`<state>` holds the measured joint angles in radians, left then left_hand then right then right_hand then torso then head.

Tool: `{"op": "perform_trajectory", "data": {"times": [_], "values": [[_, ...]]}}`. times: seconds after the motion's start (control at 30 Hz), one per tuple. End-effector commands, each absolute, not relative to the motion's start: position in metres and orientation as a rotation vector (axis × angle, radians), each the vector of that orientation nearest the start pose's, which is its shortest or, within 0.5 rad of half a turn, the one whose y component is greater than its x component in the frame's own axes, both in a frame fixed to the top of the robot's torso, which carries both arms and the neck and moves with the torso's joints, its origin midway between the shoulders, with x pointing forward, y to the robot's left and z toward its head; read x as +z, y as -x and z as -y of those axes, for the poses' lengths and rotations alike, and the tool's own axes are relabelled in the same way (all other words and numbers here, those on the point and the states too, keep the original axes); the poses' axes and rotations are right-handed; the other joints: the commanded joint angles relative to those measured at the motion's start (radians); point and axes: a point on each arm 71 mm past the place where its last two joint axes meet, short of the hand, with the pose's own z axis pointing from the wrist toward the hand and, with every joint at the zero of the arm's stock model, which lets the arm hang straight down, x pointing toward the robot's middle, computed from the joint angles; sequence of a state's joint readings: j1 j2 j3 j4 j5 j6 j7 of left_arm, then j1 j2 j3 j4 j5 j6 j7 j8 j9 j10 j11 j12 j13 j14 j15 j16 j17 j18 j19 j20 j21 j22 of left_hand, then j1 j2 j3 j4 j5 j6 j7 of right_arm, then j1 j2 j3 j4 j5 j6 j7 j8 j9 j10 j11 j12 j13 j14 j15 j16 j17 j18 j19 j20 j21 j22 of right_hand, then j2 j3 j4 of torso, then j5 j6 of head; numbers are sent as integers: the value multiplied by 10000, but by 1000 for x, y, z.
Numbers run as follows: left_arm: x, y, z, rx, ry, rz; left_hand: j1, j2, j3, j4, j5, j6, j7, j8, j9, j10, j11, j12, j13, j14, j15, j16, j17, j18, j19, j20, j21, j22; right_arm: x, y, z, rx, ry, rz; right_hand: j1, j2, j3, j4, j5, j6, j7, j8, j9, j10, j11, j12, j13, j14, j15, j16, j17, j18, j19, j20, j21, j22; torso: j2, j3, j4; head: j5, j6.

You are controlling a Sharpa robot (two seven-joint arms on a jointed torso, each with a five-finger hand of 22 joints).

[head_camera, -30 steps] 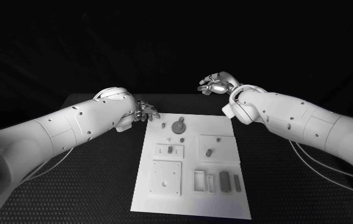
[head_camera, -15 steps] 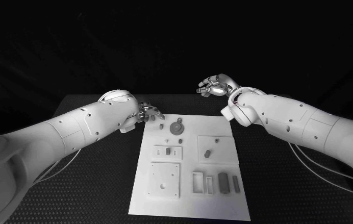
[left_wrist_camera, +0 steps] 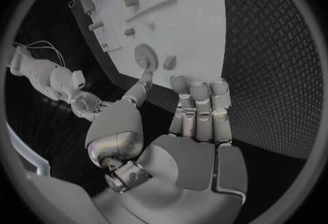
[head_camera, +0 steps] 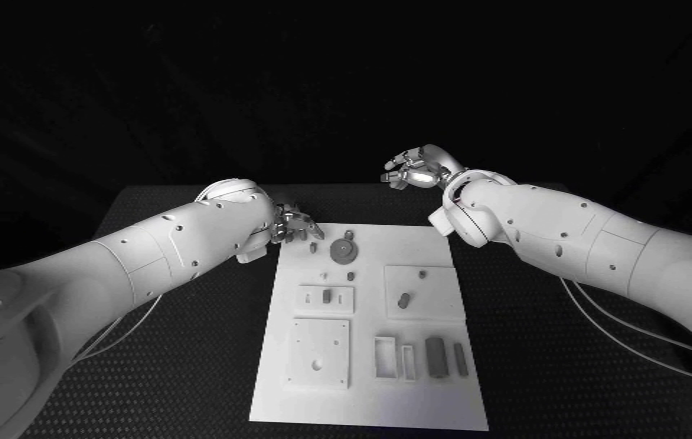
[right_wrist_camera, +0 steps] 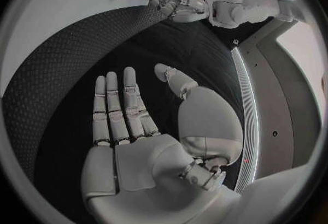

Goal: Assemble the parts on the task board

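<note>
Lying flat on the black, stipple-textured table (head_camera: 173,359), the white task board (head_camera: 368,399) is a smooth rectangular plate running from the near edge toward the far one. Along its near end sit a square plate with a hole (head_camera: 320,351) and a row of upright slotted blocks (head_camera: 421,355), some white and some dark grey. Mid-board are two raised square panels, each carrying a small stub. Near the board's far left corner lies a round toothed gear (head_camera: 345,251), with a small peg (head_camera: 315,247) just beside it.

At that far left corner the left hand (head_camera: 293,224) hovers, its white, smooth-shelled arm reaching in over the table's left side. The wrist view shows its silver fingers (left_wrist_camera: 199,105) bent forward side by side and the thumb stretched toward the gear; nothing sits in the palm, and whether the thumb tip touches the board cannot be told.

Farther back, the right hand (head_camera: 418,170) is raised above the table's far edge, beyond the board's far right corner. Its fingers (right_wrist_camera: 126,106) are straight and spread from the thumb, holding nothing.
</note>
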<state>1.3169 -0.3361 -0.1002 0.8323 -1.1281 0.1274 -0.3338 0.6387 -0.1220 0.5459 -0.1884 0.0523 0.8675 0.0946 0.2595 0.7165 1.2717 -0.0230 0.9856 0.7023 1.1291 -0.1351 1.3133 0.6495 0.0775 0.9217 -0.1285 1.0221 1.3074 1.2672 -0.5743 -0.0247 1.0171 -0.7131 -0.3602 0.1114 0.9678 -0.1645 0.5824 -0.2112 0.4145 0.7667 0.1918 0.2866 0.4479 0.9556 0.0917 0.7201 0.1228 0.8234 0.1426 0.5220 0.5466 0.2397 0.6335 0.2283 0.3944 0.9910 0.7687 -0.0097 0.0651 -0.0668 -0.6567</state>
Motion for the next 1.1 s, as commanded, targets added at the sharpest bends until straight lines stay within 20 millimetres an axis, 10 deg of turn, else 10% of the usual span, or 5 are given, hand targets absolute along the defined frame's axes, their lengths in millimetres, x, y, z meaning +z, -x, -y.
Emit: {"op": "perform_trajectory", "data": {"times": [0.03, 0.77, 1.1], "values": [[-205, -594, -141, -3824, 1009, -21786, 53, 139, -38, -28, -29, 128, -12, 93, -1, -22, 12, 39, 12, 18, 59, 56, -8, -36, -83, -939, -33, 129, -168, -584, 219, 9158, -5468, -15520, 40, 15, -66, 17, 68, 90, 128, -20, -10, -2116, 827, -33, -14, -98, 1, -39, -14, -87, -81, -4, -50, 4, -1, 8, -12, 9, -8], [-208, -593, -140, -3919, 988, -22022, 513, 1406, -399, -524, -7, 1038, -212, 272, -209, 224, -169, 37, -52, 84, -102, 212, -70, -47, -61, -993, 32, 170, -169, -584, 218, 9174, -5472, -15539, 38, 20, -67, 23, 70, 84, 129, -17, -15, -2120, 831, -32, -36, -102, 10, -51, -14, -89, -87, -2, -68, 9, 1, -1, -3, 12, -28], [-212, -594, -139, -4002, 1182, -22024, 565, 1495, -468, -589, -9, 992, -186, 164, -278, 274, -145, 20, -75, 104, -83, 227, -96, -55, -43, -1003, 36, 168, -168, -584, 219, 9174, -5476, -15532, 38, 18, -68, 25, 71, 79, 130, -16, -18, -2123, 833, -31, -47, -103, 13, -56, -14, -90, -89, -1, -78, 12, 14, 0, -7, -17, -35]]}}
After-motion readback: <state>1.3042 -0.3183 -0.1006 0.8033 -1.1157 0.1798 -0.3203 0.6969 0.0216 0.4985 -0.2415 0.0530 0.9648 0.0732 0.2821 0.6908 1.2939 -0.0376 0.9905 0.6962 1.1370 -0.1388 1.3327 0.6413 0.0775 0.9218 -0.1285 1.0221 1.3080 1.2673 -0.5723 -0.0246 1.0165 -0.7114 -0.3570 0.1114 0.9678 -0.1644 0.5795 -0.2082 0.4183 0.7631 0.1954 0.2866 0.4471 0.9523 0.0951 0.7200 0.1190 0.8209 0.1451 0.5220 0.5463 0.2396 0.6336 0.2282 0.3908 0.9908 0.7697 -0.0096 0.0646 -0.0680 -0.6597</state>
